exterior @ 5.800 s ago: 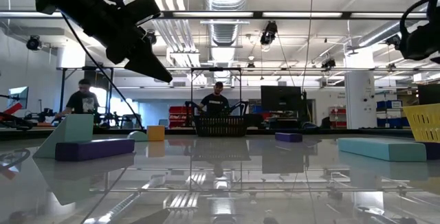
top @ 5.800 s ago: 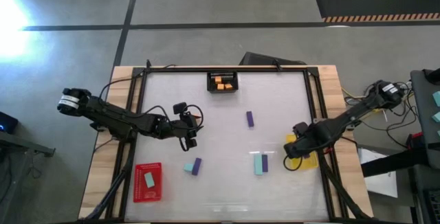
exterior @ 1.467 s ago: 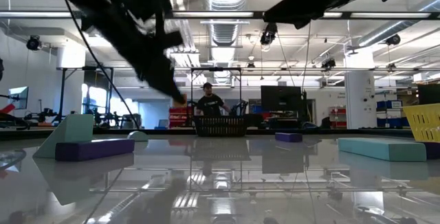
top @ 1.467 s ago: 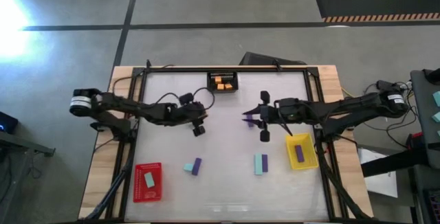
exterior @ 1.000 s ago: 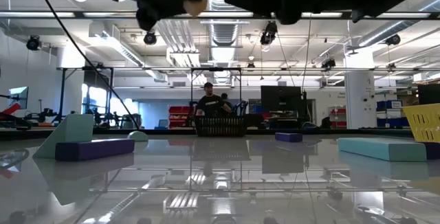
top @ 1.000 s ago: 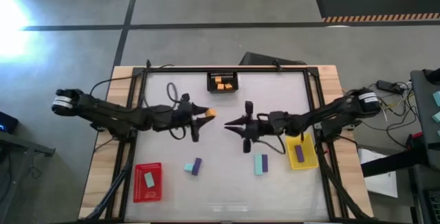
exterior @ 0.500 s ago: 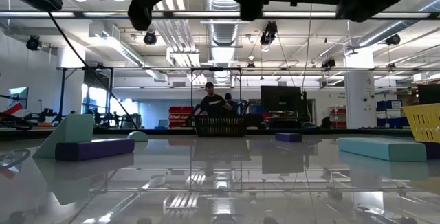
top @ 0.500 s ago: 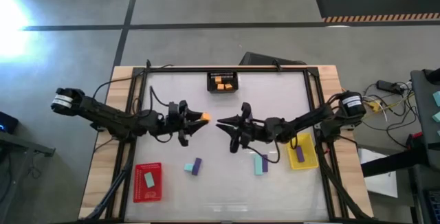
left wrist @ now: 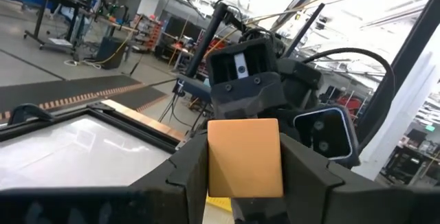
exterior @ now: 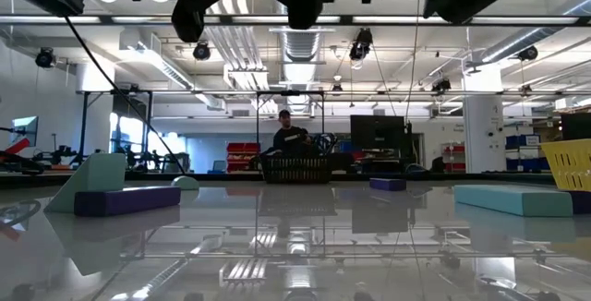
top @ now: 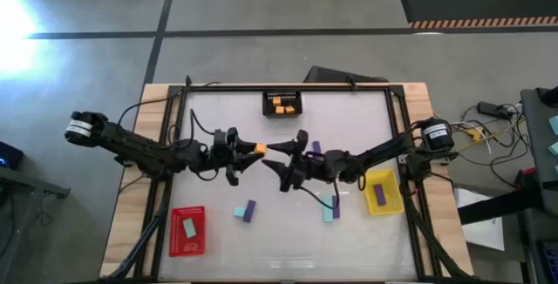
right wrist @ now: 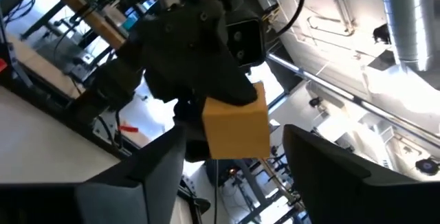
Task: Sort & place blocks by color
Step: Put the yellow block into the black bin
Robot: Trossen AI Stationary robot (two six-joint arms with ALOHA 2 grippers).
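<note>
high view: my left gripper (top: 255, 149) hovers over the counter (top: 209, 118) middle, fingers clamped on an orange block (top: 259, 148) held aloft. facing it, my right gripper (top: 277, 155) has its fingers spread wide with nothing between them, tips just beside that block. right of it sits the yellow tray (top: 381, 190).

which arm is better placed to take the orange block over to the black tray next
Left, probably: the left gripper already clamps the orange block, while the right gripper faces it with open, empty jaws. The black tray sits just beyond.
</note>
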